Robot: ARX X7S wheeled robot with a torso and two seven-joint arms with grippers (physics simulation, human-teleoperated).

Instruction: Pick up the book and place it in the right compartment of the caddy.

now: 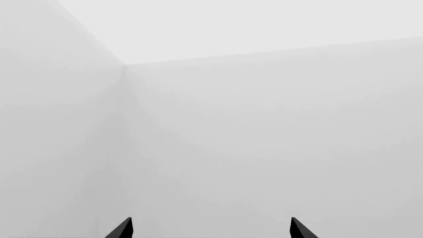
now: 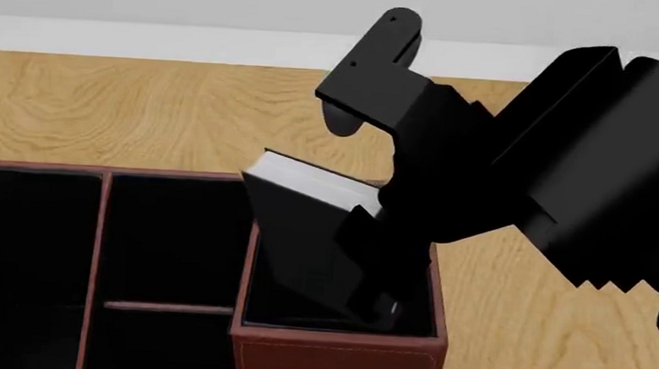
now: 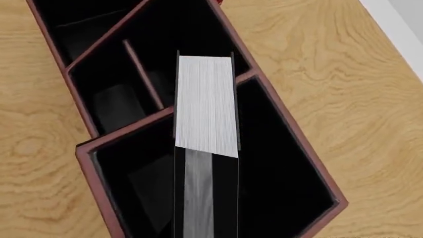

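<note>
A pale wood-grain worktop [image 2: 141,111] stretches back to a white wall, carrying the caddy [image 2: 98,248], a reddish-brown organiser with black interior, stitched walls and several sections. Its tallest, square-mouthed end section, the right compartment [image 2: 337,354], stands nearest the head camera at the caddy's right end, beside a middle section split by a thin divider.

The right arm, a bulky black mass, reaches in from the right of the head view, and the right hand [image 2: 372,271] is clenched on the book [image 2: 304,234], fingers pressed against both covers. The black hardcover is tilted, its upper end leaning left over the compartment's left wall, its lower end already inside the mouth of the right compartment, white page edges facing up. The right wrist view looks down along the page edges [image 3: 206,106] into the compartment below.

The left hand [image 1: 211,230] shows only two dark fingertips, set well apart and holding nothing, against a blank white wall corner.
</note>
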